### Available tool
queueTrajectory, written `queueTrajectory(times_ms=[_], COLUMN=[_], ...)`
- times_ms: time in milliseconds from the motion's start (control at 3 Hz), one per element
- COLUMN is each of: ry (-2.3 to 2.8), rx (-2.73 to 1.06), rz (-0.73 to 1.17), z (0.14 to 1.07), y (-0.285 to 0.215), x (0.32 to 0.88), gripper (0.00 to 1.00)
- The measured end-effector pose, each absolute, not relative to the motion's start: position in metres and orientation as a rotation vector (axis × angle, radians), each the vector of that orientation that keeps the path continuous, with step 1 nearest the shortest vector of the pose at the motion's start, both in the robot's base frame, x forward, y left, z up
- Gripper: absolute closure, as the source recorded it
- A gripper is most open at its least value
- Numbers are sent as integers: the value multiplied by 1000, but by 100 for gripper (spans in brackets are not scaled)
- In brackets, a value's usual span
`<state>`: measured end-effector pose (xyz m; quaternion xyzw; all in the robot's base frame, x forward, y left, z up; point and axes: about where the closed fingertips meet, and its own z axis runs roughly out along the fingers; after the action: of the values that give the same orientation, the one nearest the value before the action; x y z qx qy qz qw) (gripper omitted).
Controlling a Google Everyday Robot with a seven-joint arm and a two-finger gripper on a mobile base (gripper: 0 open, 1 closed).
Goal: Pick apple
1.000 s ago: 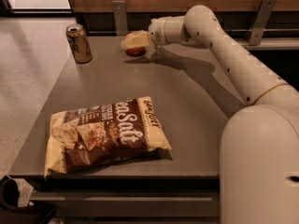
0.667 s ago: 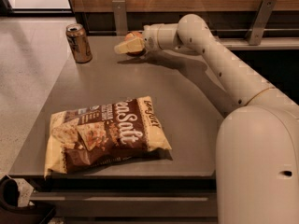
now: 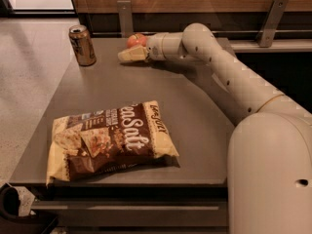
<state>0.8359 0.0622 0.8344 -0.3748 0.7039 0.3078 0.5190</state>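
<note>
The apple (image 3: pixel 136 39), small, round and red-orange, sits on the grey table (image 3: pixel 161 91) near its far edge. My gripper (image 3: pixel 127 56) reaches in from the right on the cream arm and lies low over the table, just in front of the apple and slightly to its left. It hides the apple's lower part. The apple does not look lifted.
A brown-gold drink can (image 3: pixel 82 45) stands at the table's far left corner, left of the gripper. A large brown and yellow chip bag (image 3: pixel 109 140) lies at the front left. A wooden wall with metal brackets (image 3: pixel 125 17) runs behind the table.
The gripper has moved left along the far edge. The apple, earlier mostly covered by it, now shows behind it.
</note>
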Motion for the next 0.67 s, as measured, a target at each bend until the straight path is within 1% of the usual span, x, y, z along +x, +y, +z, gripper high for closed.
queueTrajectory(times_ms=[333,667], ry=[1688,1688], rx=[-902,-907], rz=[742,748], z=[833,832], y=[65,70], x=[836,835], gripper=[41,72])
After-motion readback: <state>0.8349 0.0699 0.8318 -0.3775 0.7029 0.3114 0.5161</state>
